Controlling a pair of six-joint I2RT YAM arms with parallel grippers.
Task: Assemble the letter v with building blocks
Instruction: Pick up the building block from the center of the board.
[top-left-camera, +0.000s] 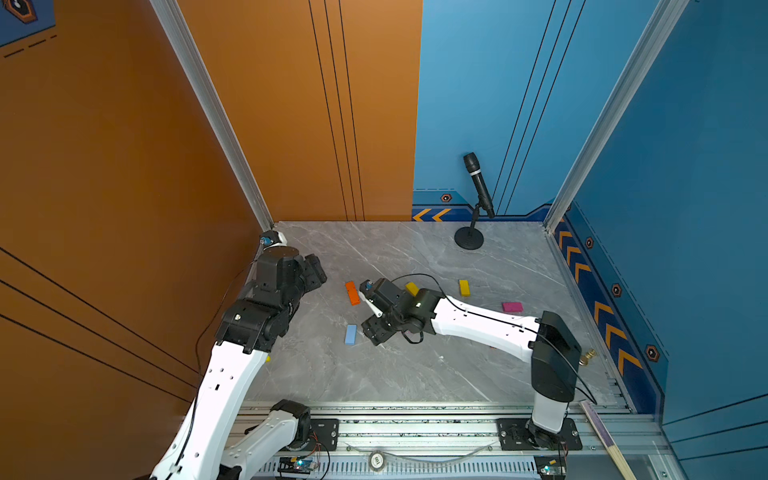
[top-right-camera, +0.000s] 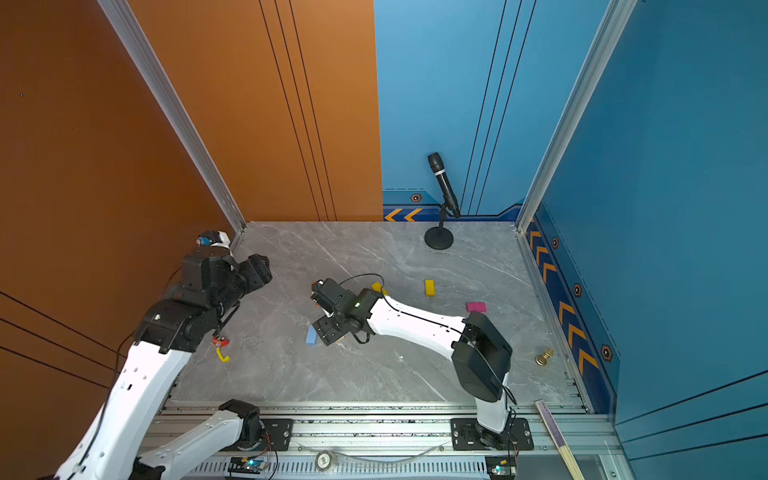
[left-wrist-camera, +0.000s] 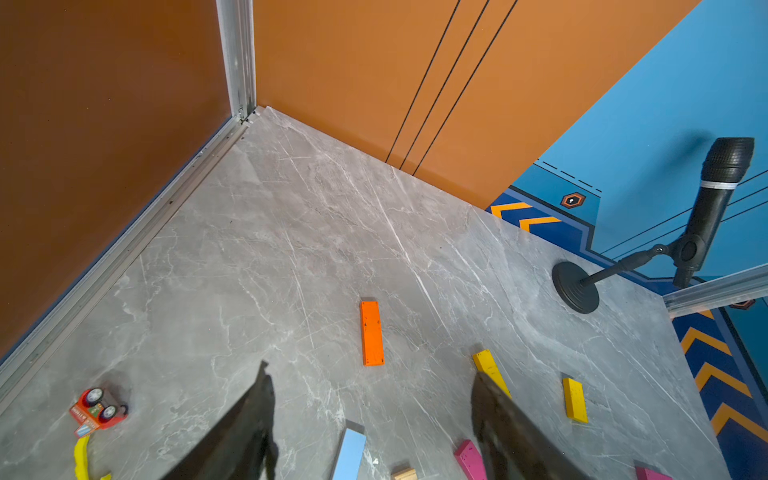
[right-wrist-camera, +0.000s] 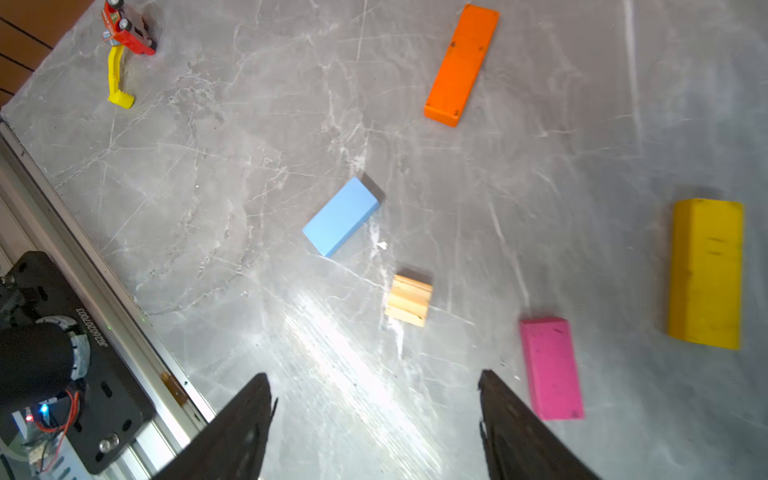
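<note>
The left gripper and right gripper are hovering spread and empty while the flat orange wooden brick, light-blue brick, plain-wood block, pink brick and yellow brick are lying scattered apart on the grey marble table, no V started.

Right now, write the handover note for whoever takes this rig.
Left gripper: open, empty.
Right gripper: open, empty, over the middle blocks.
Blocks scattered, none touching: orange, blue, wood, pink, yellow in the middle; second yellow and second pink further right.
Done: no V started.
Left: lay blocks into two slanted strokes meeting at a point.
</note>
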